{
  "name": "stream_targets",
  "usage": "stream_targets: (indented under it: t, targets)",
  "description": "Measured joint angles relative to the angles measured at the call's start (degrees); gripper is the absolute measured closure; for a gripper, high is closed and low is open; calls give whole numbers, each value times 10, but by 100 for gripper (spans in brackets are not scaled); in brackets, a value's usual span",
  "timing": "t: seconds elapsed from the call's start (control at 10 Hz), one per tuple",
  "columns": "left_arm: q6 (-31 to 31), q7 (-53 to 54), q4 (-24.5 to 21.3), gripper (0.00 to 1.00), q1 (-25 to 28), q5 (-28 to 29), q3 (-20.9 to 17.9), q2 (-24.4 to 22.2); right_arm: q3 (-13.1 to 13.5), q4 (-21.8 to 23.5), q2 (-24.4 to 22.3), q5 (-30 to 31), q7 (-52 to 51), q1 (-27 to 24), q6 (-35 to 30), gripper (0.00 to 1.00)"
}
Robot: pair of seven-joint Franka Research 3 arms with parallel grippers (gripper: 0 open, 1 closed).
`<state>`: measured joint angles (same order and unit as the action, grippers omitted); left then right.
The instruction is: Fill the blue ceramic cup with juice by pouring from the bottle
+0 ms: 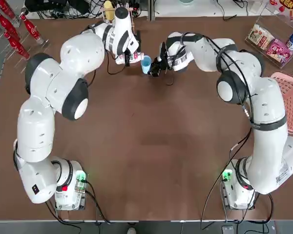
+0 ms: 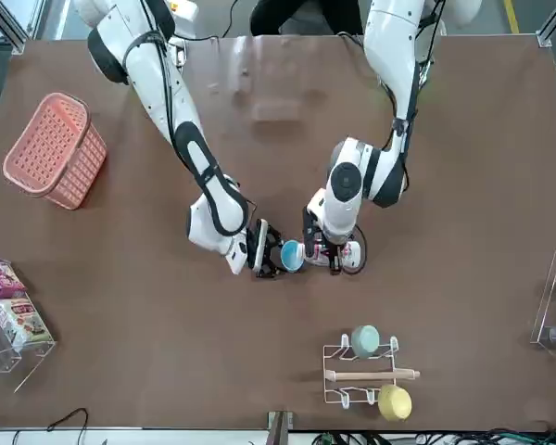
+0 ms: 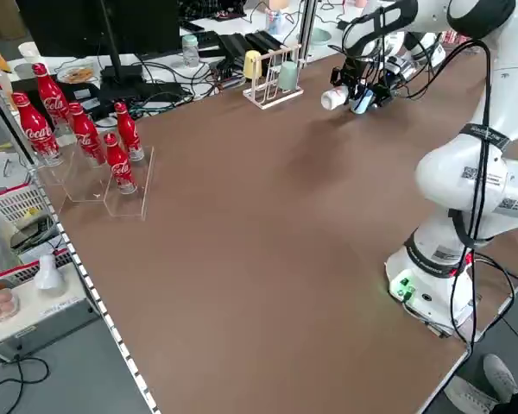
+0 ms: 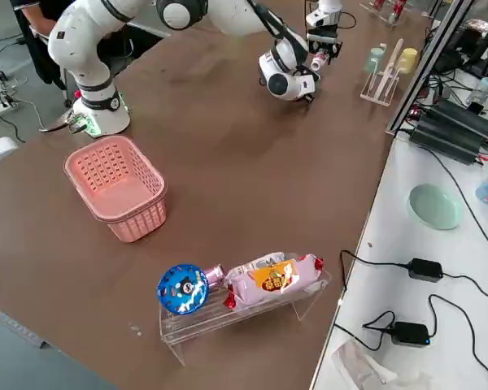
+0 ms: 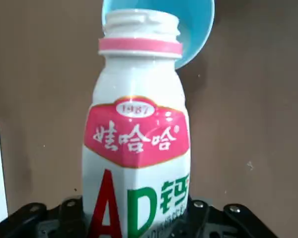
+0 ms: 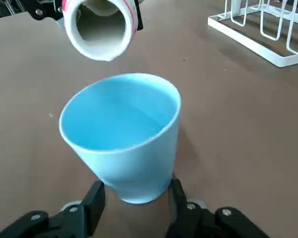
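Left gripper (image 1: 128,57) clamps my bottle (image 5: 136,148) round its lower body, tipped level, open mouth just beside and above the blue cup's (image 6: 123,134) rim. Light, slightly squashy plastic, I reckon (grip low). Right gripper (image 6: 134,191) pinches the cup's base on the worktop (image 1: 146,146); ceramic is stiff, slippery, chippable.

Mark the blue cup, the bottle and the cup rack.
blue ceramic cup (image 6: 121,129), right wrist view, inner wall.
bottle (image 5: 137,139), left wrist view, pink label.
cup rack (image 2: 366,375), front view, wooden bar.

Bright even overhead light, soft short shadows (faint tabletop glare), sharp focus
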<state>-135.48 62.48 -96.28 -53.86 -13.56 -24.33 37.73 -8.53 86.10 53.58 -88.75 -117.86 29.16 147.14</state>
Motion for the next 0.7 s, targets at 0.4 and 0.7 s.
stream_targets:
  t: [0.4, 0.7]
  targets:
    - [1, -8, 1, 42, 0, -44, -1, 0, 0, 0, 0, 0, 0, -1, 0, 38]
    - [2, -8, 1, 42, 5, -92, -4, 0, 0, 0, 0, 0, 0, -2, -1, 38]
